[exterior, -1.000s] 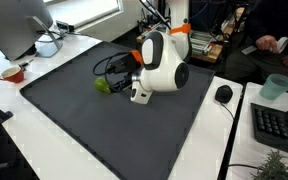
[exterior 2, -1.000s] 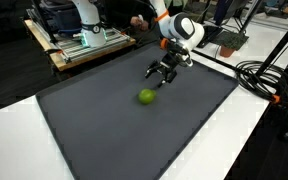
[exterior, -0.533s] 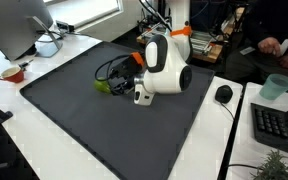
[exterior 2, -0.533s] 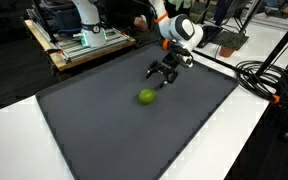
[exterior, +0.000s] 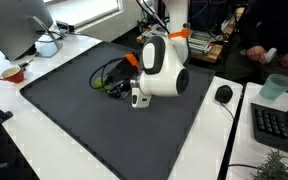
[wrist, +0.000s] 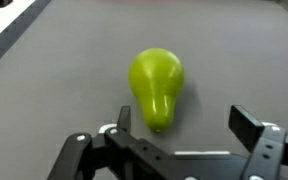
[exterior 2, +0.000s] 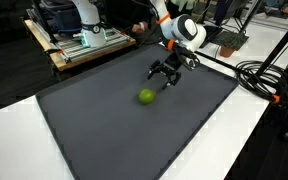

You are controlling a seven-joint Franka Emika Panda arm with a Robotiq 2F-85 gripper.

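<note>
A green pear [wrist: 156,85] lies on its side on the dark grey mat [exterior 2: 104,130]. It also shows in both exterior views [exterior 2: 146,96] [exterior: 100,87]. My gripper [wrist: 184,122] is open and empty. It hovers just short of the pear's narrow end, with the pear ahead of the fingers and toward the left one, not between them. In both exterior views the gripper [exterior 2: 164,75] [exterior: 110,78] hangs low over the mat close beside the pear, not touching it.
A monitor [exterior: 19,25] and a small red mug [exterior: 12,73] stand past one mat edge. A mouse [exterior: 223,94], keyboard [exterior: 277,125] and cup [exterior: 276,86] lie on the other side. Black cables [exterior 2: 264,75] run beside the mat.
The arm has shifted slightly, the wrist turning a little above the mat. The gripper stays open. The pear has not moved.
</note>
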